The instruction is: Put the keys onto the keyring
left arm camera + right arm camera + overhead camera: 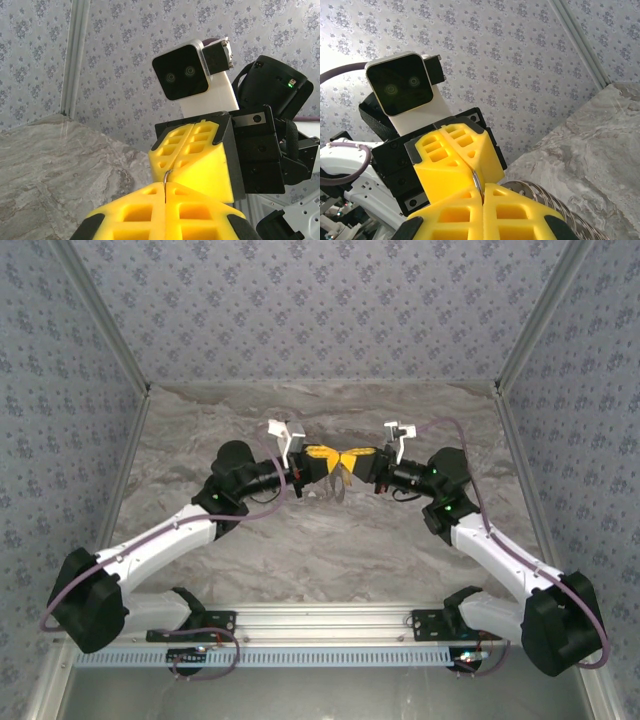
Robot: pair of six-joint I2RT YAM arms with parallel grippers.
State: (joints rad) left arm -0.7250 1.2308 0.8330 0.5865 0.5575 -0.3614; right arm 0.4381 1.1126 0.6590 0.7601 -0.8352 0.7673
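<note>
Left gripper [165,196]: yellow fingers pressed flat together, with a thin grey wire rising out of the seam at their tips. I take that wire for the keyring [165,179].
Right gripper [482,196]: fingers likewise pressed together, and a sliver of dull metal shows at the top of their seam. It looks like the same loop seen edge-on, so both arms seem to pinch it.
Where the keyring lies: right at both sets of tips, bridging the small gap between them, held in the air above the table [300,560].
Long axis: most of the loop hangs free below the pads. The piece between the grippers runs from the left tips straight to the right tips and hooks over just as it reaches them.
Which arm is nearer: neither, since the grippers meet tip to tip with the wire touching both.
Key: too small to make out, and I cannot tell whether it sits inside either pinch.
Beside the right fingers: the coiled metal of the keyring itself, hanging below where the grippers meet.
What the next move turns on: in my judgement, keeping the two pinches in line along that short bare stretch. A sideways twist could bend the wire or let it slip out.
</note>
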